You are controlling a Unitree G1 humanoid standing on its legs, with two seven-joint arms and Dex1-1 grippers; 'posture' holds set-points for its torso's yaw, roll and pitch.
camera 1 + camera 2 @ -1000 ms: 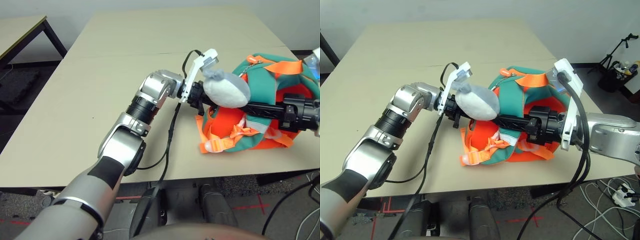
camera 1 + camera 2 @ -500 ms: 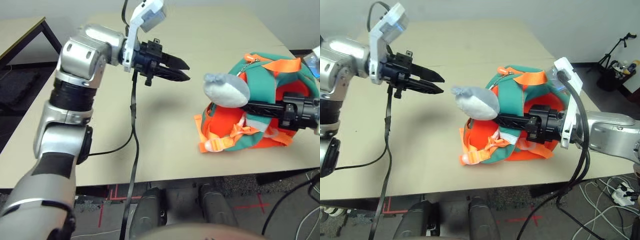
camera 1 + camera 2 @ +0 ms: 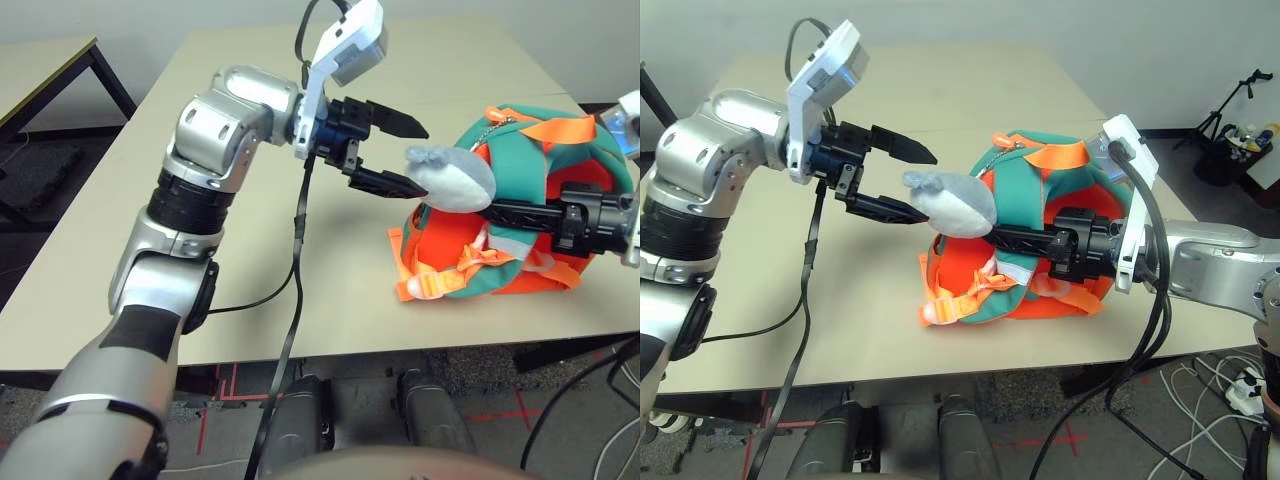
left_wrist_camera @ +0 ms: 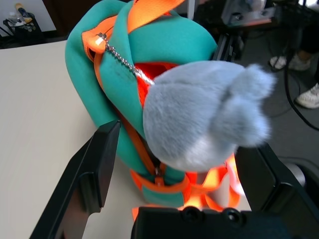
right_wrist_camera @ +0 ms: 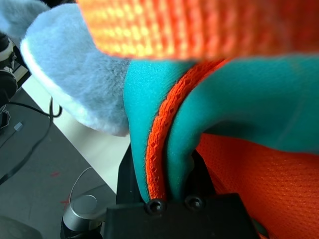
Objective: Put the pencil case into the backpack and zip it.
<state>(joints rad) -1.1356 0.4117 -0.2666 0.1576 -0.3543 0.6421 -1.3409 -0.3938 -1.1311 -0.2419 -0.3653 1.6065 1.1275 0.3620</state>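
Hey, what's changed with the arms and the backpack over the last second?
The left gripper let go at the grey plush piece, opened wide, pulled up and away to the left, then swung back; it now hangs open beside the plush, one finger above and one just left of it. The right gripper stayed shut on the backpack, which kept its place on the table.

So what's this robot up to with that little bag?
It is working on a small teal and orange backpack standing on the table. The right gripper is shut on the bag's fabric edge, pinning it in place. The left gripper hangs open just in front of the grey plush piece attached to the bag, one finger above and one just left of it, gripping nothing.
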